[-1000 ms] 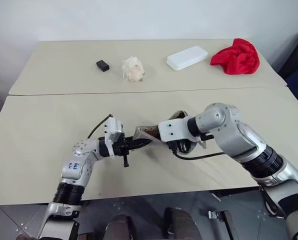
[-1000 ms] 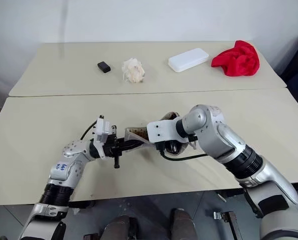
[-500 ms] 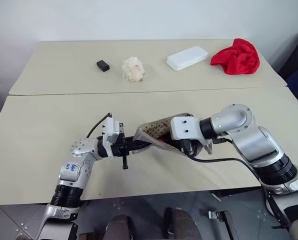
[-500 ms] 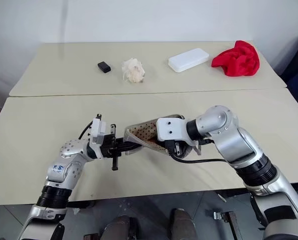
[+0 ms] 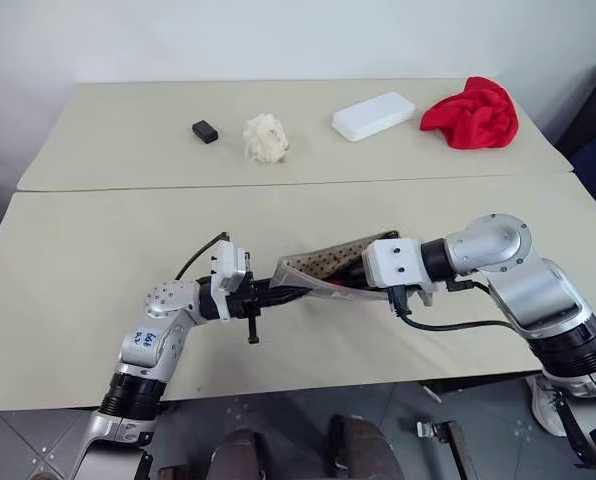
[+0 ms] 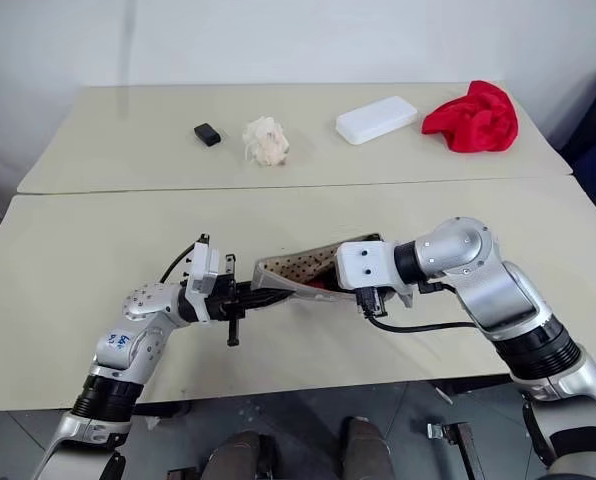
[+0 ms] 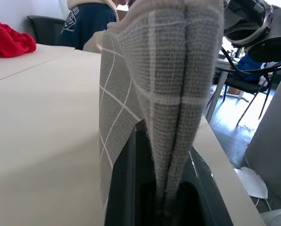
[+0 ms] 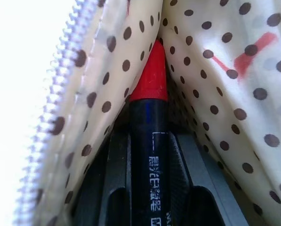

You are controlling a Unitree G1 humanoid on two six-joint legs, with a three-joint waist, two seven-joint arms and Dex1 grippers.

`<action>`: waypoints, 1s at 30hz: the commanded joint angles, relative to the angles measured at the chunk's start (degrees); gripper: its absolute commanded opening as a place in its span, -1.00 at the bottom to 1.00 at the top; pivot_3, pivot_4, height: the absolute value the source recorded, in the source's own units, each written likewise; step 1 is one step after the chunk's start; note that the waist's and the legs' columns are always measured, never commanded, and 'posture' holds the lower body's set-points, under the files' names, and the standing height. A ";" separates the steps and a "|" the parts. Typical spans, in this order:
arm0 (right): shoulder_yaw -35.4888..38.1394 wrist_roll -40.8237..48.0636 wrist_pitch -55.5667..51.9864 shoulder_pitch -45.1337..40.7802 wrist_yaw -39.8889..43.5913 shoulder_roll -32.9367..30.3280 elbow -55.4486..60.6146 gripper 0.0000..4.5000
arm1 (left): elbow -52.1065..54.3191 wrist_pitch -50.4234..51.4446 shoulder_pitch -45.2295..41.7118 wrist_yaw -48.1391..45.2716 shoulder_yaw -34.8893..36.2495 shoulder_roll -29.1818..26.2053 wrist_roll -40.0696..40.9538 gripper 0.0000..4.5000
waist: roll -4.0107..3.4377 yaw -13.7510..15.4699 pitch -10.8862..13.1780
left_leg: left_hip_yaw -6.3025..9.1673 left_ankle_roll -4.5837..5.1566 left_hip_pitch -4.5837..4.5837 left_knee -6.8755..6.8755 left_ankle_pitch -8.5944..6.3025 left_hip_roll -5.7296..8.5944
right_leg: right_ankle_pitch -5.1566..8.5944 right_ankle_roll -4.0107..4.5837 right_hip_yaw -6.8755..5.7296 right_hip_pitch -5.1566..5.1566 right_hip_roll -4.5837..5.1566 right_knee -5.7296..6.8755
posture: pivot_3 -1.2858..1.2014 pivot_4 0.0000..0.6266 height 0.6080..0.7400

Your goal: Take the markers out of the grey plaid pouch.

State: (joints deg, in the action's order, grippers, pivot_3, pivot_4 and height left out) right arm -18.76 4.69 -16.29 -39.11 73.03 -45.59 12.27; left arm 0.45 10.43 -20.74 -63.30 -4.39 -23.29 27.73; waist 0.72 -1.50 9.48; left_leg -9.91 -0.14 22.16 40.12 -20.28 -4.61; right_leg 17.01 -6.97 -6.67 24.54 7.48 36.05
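Two robot arms in silver-grey metal with black ribbed bands near the elbows reach over a beige table point(image 5: 78, 300). The left arm point(image 5: 158, 335) is slimmer and carries a small label with blue handwriting. A thin black cable loops above its white wrist block. The right arm point(image 5: 523, 290) is bulkier, with a rounded silver joint, a white boxy wrist housing and a black cable hanging below it. Each ends in black fingers.

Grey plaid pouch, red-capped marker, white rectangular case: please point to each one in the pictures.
grey plaid pouch point(image 7: 176, 70), left wrist view, on its grey checked outer fabric.
red-capped marker point(image 8: 148, 141), right wrist view, on its dark barrel.
white rectangular case point(image 5: 374, 116), left eye view, on its lid.
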 commanded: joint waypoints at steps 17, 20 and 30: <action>14.81 18.04 -9.22 1.06 -0.62 -3.02 -7.82 -0.73 | -0.95 -4.43 3.70 -1.65 1.29 -4.22 -1.44 -1.00 | -0.01 0.24 0.01 | 0.02 0.00 -0.01 0.02 0.00 -0.02 | 0.00 0.00 0.00 -0.02 -0.01 0.02 | 0.03 -0.52 1.00; 14.70 19.04 -9.43 1.22 -0.96 -2.16 -6.82 -0.73 | -0.96 -4.69 3.84 -1.56 1.13 -4.24 -1.44 -1.00 | -0.01 0.16 0.00 | 0.02 0.01 0.00 0.02 0.00 -0.01 | 0.00 0.00 0.01 -0.02 0.00 0.00 | 0.03 -0.52 1.00; 23.85 45.96 -25.51 0.36 -8.47 10.18 2.82 -0.73 | -0.86 -4.26 3.04 -0.78 0.60 -3.56 -1.48 -1.00 | -0.02 0.13 0.01 | 0.04 0.01 0.00 0.03 0.00 -0.01 | 0.00 0.01 0.00 0.00 0.00 0.06 | 0.03 -0.52 1.00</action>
State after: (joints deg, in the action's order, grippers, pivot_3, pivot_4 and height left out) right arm 2.37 45.91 -39.51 -37.98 66.28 -35.76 13.07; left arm -0.79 6.25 -17.39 -64.25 -4.39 -26.72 26.60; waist 0.71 -1.37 9.49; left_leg -9.87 -0.13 22.15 40.15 -20.28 -4.62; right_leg 17.01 -6.96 -6.67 24.52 7.47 36.11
